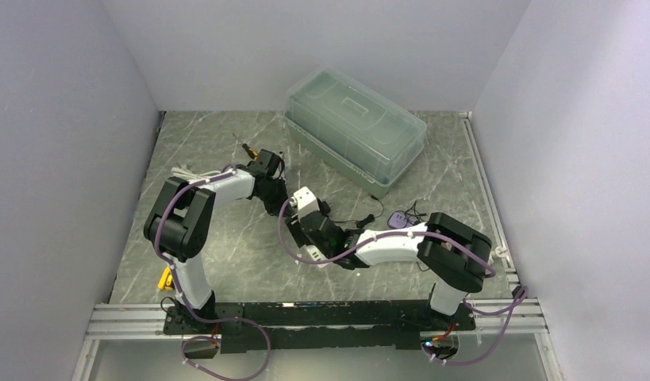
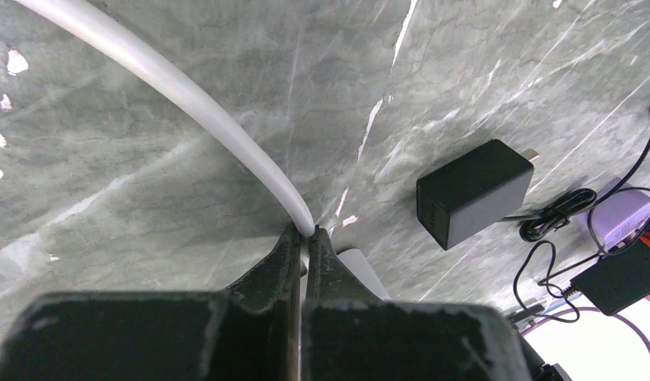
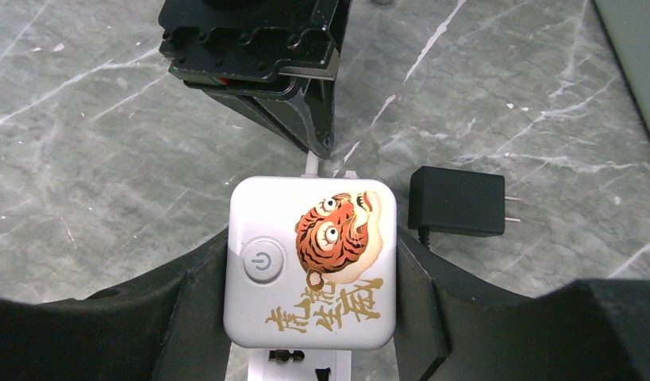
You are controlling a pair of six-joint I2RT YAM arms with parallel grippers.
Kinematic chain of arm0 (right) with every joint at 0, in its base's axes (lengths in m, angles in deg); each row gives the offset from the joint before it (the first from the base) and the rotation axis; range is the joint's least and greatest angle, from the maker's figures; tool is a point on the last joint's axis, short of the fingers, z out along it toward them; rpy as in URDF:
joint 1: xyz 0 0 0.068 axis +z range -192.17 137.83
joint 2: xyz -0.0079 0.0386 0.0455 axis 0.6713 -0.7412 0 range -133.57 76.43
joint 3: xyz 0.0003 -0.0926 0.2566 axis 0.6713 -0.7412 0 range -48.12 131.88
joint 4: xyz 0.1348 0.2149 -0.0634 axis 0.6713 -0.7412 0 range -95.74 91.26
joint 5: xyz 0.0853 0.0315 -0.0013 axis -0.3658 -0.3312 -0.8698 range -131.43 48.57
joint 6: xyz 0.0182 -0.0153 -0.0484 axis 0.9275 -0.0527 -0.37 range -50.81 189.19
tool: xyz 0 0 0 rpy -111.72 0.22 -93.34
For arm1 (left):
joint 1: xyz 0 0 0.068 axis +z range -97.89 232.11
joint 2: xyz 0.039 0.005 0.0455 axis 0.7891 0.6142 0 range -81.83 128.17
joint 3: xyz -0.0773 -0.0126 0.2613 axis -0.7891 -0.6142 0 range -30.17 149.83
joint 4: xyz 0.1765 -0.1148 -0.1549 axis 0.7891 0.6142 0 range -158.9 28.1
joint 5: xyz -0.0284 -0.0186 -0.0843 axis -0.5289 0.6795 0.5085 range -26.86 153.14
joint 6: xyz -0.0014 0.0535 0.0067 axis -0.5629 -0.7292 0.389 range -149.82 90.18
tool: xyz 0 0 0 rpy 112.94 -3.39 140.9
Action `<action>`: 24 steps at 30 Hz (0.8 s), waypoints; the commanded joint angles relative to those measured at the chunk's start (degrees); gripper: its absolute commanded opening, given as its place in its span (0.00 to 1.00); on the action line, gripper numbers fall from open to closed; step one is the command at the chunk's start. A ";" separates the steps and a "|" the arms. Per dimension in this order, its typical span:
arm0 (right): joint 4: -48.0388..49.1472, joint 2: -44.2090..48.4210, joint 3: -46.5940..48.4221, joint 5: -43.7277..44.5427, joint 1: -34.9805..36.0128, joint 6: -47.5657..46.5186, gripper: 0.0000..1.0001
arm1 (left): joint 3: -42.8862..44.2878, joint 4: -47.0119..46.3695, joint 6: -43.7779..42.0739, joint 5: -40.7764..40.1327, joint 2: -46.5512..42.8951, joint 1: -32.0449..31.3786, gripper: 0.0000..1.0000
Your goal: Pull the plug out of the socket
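The socket (image 3: 309, 262) is cropped below; its white cable (image 2: 186, 87) vanishes inside the left claw (image 2: 305, 238).

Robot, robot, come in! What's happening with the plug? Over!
Left end effector shut on white cable. Right end effector shut on tiger cube plug. Black adapter plug lies loose beside it, prongs bare. Nothing blocking.

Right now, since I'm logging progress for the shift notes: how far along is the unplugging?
Not done yet, it seems; the black adapter lies on the table beside the tiger-print plug, prongs bare. In hand: the right gripper is shut on the plug, and the left gripper pinches the white cable at the socket's far edge. Left: probably pulling the plug clear, then letting go; whether that cable must also come out, I cannot tell.
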State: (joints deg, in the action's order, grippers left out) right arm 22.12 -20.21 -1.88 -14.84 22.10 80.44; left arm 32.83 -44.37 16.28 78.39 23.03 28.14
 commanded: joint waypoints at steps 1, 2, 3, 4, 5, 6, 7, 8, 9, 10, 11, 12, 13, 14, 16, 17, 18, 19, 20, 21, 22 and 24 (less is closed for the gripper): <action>5.51 4.40 -0.75 -7.08 -2.75 4.49 0.00 | 0.79 -1.50 -1.46 -4.07 1.09 0.76 0.00; 6.11 4.95 -1.39 -8.86 -3.42 5.14 0.00 | 0.80 -1.48 -1.46 -4.08 1.11 0.76 0.00; 6.79 5.30 -1.94 -10.21 -4.00 5.60 0.00 | 0.81 -1.45 -1.46 -4.10 1.20 0.76 0.00; 7.16 5.66 -2.28 -11.16 -4.38 5.96 0.00 | 0.76 -1.50 -1.46 -4.09 1.22 0.76 0.00; 7.46 5.87 -2.43 -11.87 -4.61 6.12 0.00 | 0.80 -1.39 -1.52 -4.08 1.30 0.76 0.00; 7.63 6.05 -2.61 -12.43 -4.74 6.15 0.00 | 0.76 -1.34 -1.54 -4.11 1.32 0.76 0.00; 7.86 6.17 -2.71 -12.84 -4.76 6.04 0.00 | 0.87 -1.40 -1.55 -4.15 1.47 0.76 0.00; 8.06 6.35 -2.80 -12.91 -4.77 5.68 0.00 | 0.89 -1.27 -1.55 -4.17 1.51 0.76 0.00; 8.20 6.42 -2.82 -12.88 -4.72 5.31 0.00 | 0.89 -1.31 -1.55 -4.21 1.55 0.76 0.00; 8.23 6.46 -2.78 -12.83 -4.69 5.16 0.00 | 0.87 -1.26 -1.55 -4.25 1.55 0.76 0.00; 8.09 6.51 -2.82 -12.47 -4.68 5.00 0.00 | 0.94 -1.19 -1.62 -4.30 1.47 0.76 0.00; 7.98 6.61 -2.78 -11.95 -4.57 4.64 0.00 | 0.98 -1.23 -1.63 -4.34 1.44 0.76 0.00; 7.82 6.67 -2.74 -11.38 -4.40 4.21 0.00 | 0.97 -1.16 -1.63 -4.43 1.29 0.76 0.00; 7.61 6.76 -2.66 -10.46 -4.09 3.56 0.00 | 0.91 -1.16 -1.68 -4.51 1.21 0.76 0.00; 7.29 6.78 -2.37 -8.66 -3.19 2.08 0.00 | 0.95 -1.18 -1.72 -4.61 1.16 0.85 0.00; 7.12 6.72 -2.16 -7.76 -2.75 1.43 0.00 | 0.96 -1.19 -1.72 -4.68 1.20 0.85 0.00; 6.97 6.53 -1.94 -7.02 -2.21 0.73 0.00 | 0.93 -1.16 -1.72 -4.55 1.27 0.85 0.00; 6.79 6.25 -1.68 -6.44 -1.88 0.13 0.00 | 0.96 -1.09 -1.72 -4.45 1.24 0.89 0.00; 6.60 5.94 -1.41 -6.12 -1.61 -0.17 0.00 | 0.96 -1.09 -1.70 -4.41 1.33 0.86 0.00; 6.36 5.64 -1.08 -5.76 -1.34 -0.62 0.00 | 0.98 -1.13 -1.64 -4.36 1.37 0.92 0.00; 6.25 5.33 -0.82 -5.23 -1.01 -1.18 0.00 | 1.04 -1.13 -1.64 -4.28 1.34 0.94 0.00; 5.45 4.47 0.00 -3.61 -0.10 -2.64 0.00 | 1.02 -1.09 -1.65 -4.30 1.28 0.94 0.00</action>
State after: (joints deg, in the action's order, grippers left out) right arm 24.05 -17.41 -4.81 -21.31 19.83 81.05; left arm 32.83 -43.82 16.13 78.82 23.05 28.16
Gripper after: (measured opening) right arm 0.622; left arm 0.033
